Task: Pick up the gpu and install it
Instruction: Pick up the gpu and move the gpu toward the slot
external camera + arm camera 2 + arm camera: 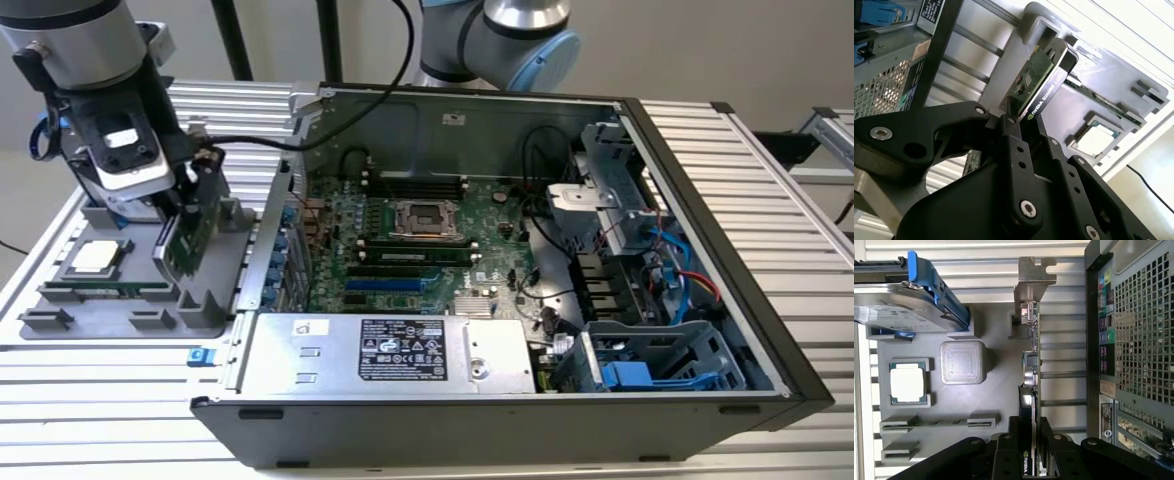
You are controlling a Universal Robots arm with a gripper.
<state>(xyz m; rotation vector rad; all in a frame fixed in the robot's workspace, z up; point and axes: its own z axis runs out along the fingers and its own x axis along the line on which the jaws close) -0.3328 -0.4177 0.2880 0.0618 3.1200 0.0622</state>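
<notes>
Green-and-black gpu (pixel 1030 365) stands edge-on over grey tray (pixel 80 310), beside case (pixel 400 440). Gripper (pixel 1014 117) closed tight on card's edge. Risks: bracket (pixel 1031 275) snagging tray slot; narrow hold letting card pivot; card clipping case wall.

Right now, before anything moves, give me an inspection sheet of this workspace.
Surface: ribbed metal table, carrying a grey tray and an open computer case.
Job's things: gpu standing on edge at the grey tray, outside the case.
Clutter: processor chip, memory stick and blue-framed hard drive in the tray.
Gripper: gripper shut on the gpu's upper edge.
Cables: black cable running from the arm toward the case; red and blue leads inside the case.
Surroundings: pale wall and a second robot arm behind.
</notes>
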